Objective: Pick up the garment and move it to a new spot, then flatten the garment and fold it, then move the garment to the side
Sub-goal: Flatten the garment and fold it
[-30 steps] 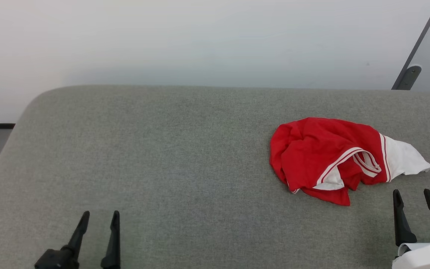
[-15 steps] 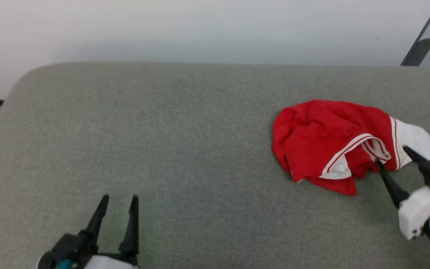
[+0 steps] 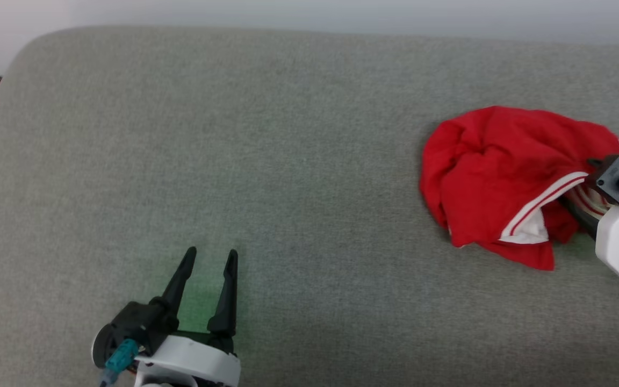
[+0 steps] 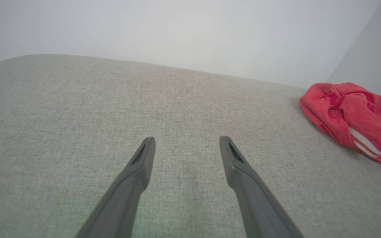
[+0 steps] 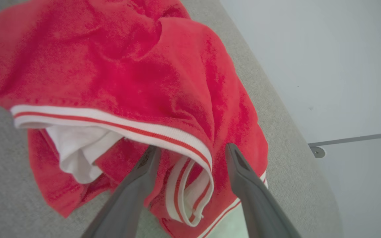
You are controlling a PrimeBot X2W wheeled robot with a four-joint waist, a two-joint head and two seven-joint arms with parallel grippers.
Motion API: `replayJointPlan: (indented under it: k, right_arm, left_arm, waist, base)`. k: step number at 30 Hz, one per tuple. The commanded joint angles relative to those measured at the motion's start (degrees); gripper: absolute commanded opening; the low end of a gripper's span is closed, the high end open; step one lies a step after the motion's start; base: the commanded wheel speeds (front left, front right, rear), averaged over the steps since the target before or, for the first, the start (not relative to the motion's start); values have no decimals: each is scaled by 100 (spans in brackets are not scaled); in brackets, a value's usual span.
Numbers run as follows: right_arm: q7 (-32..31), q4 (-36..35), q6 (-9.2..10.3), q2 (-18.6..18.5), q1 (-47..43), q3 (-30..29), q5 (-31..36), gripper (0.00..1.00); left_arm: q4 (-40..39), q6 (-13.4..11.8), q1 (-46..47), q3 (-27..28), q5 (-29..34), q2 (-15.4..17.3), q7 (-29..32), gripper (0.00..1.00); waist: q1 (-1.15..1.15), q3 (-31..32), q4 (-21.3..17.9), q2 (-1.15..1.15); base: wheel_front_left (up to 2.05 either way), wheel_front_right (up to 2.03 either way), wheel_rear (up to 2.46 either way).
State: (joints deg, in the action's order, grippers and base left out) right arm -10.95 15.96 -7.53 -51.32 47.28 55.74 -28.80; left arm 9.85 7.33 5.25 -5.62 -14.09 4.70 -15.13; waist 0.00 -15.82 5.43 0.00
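The garment (image 3: 495, 172) lies crumpled in a loose heap at the right side of the grey fabric-covered worktop (image 3: 288, 161), close to its far edge. It is bright red, with a band of white-and-red striped trim running across the heap and a patch of white cloth tucked beneath that band.

The right gripper (image 5: 192, 147) is down at the garment's right end with its two dark fingers (image 5: 243, 178) spread apart. In the right wrist view they straddle the rolled striped trim (image 5: 190, 172), one finger on each side of it and red cloth around both tips (whether the tips press the cloth cannot be told). Nothing is clamped between them. In the head view the gripper's white and black body sits over the garment's right edge and covers part of it.

The left gripper (image 3: 211, 251) hangs over bare worktop at the near left, well apart from the garment (image 4: 346, 112), fingers apart and holding nothing. A pale wall (image 4: 177, 29) rises behind the worktop's rounded far edge.
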Motion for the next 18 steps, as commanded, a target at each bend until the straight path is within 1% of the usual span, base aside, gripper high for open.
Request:
replayJointPlan:
  k: [1, 4, 5, 6, 7, 8, 11, 12, 15, 18]
  right_arm:
    - [25, 46, 8, -33, 214, 315, -65, 100]
    - [57, 147, 9, -91, 588, 936, -208, 100]
    - [97, 202, 9, -108, 725, 1060, -286, 91]
    - [143, 260, 9, -102, 840, 1138, -402, 47]
    - [211, 314, 9, -78, 947, 1191, -507, 11]
    - [301, 392, 9, -45, 1062, 1173, -587, 0]
    - [568, 686, 9, 53, 1364, 991, -813, 0]
    - [568, 686, 9, 53, 1364, 991, -813, 0]
    - [698, 1022, 9, 212, 1696, 799, -925, 0]
    - [786, 1602, 9, 431, 2095, 433, -1019, 0]
  left_arm:
    - [9, 19, 79, -20, -25, -21, 0, 100]
    - [23, 19, 137, -56, -43, -46, -1, 100]
    - [33, 19, 158, -74, -46, -54, -1, 100]
    - [50, 19, 176, -87, -52, -57, -1, 100]
    - [61, 19, 188, -98, -53, -60, 0, 100]
    - [71, 19, 212, -108, -57, -65, 0, 100]
    - [76, 19, 308, -181, -56, -85, 0, 100]
    - [76, 19, 308, -181, -56, -85, 0, 100]
    - [66, 19, 413, -285, -83, -88, -1, 100]
    - [89, 19, 571, -423, -115, -94, -1, 100]
  waist:
    - [0, -198, 169, 0]
    - [0, -269, 208, 0]
    - [0, -285, 225, 0]
    - [0, -296, 235, 0]
    - [0, -311, 238, 0]
    - [0, -335, 237, 0]
    - [0, -440, 251, 0]
    - [0, -440, 251, 0]
    - [0, -608, 281, 0]
    - [0, -802, 362, 0]
  base:
    - [0, 0, 0]
    - [0, 0, 0]
    - [0, 0, 0]
    - [0, 0, 0]
    - [0, 0, 0]
    - [0, 0, 0]
    - [0, 0, 0]
    - [0, 0, 0]
    - [0, 0, 0]
    - [0, 0, 0]
